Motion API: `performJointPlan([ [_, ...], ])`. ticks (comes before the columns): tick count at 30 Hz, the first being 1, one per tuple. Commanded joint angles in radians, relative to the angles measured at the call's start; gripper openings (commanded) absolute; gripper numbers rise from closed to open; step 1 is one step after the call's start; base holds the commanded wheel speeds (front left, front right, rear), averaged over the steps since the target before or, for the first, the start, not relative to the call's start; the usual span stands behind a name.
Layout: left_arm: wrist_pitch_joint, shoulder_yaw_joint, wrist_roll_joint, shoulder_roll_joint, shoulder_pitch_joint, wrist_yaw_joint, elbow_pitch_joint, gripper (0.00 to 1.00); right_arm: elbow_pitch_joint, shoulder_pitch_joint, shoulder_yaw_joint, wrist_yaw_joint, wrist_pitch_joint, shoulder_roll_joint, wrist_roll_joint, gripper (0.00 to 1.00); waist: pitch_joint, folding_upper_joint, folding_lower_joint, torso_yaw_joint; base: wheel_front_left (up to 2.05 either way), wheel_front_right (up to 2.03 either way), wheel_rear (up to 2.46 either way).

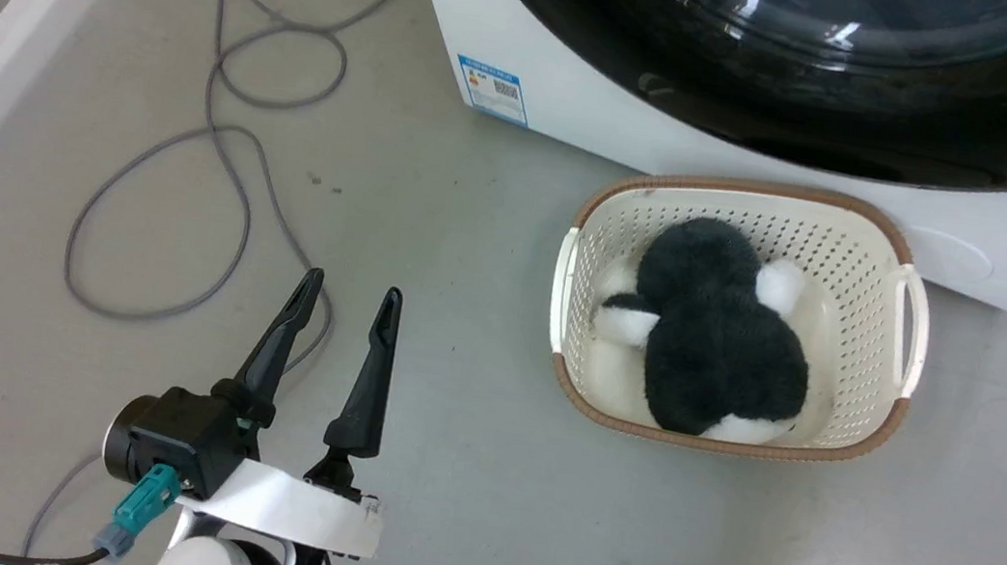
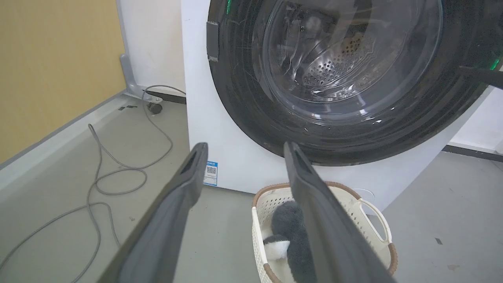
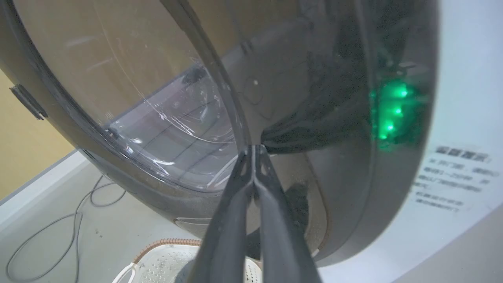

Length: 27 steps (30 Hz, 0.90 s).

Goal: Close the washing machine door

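The washing machine [image 1: 566,106] stands at the top of the head view, its blue label [image 1: 493,89] low on the white front. The washing machine door [image 2: 346,133], a black disc with a clear glass bowl, lies flat against or very near the front; I cannot tell whether it is latched. The steel drum shows through the glass. In the right wrist view my right gripper [image 3: 254,147] is shut with nothing in it, tips pressed on the door [image 3: 157,98] near its glass rim. My left gripper [image 1: 352,284] hangs open above the floor, well short of the machine.
A cream perforated basket [image 1: 869,243] holding a black and white plush toy [image 1: 718,350] sits on the floor right in front of the machine. A grey cable [image 1: 221,138] loops over the floor to the left, near a white skirting and yellow wall.
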Motion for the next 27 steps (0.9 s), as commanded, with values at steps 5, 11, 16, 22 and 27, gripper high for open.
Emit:
performJointPlan([
  [5,-0.005,0.009,0.004,-0.001,-0.005,0.009,0.009,1.0,0.012,0.002,-0.001,-0.013,-0.053,0.004,0.003,0.0,-0.048,0.0,-0.0001,-0.028,0.0,0.0,0.0],
  [11,-0.005,0.03,0.017,-0.001,0.015,0.001,0.027,1.0,-0.034,0.118,0.048,-0.013,-0.125,0.031,0.027,0.0,-0.133,0.0,-0.0001,-0.077,0.0,0.0,0.0],
  [16,-0.005,0.065,0.03,-0.001,0.045,0.003,0.043,1.0,-0.122,0.26,0.056,-0.013,-0.176,0.056,0.035,0.0,-0.206,0.0,-0.0001,-0.121,0.0,0.0,0.0],
  [22,-0.005,0.103,0.05,-0.001,0.082,-0.007,0.059,1.0,-0.26,0.453,0.03,-0.013,-0.199,0.097,-0.009,0.0,-0.273,0.0,-0.0001,-0.169,0.0,0.0,0.0],
  [27,-0.005,0.13,0.06,-0.001,0.111,-0.01,0.069,1.0,-0.386,0.621,-0.018,-0.013,-0.204,0.159,-0.063,0.0,-0.313,0.0,-0.0001,-0.199,0.0,0.0,0.0],
])
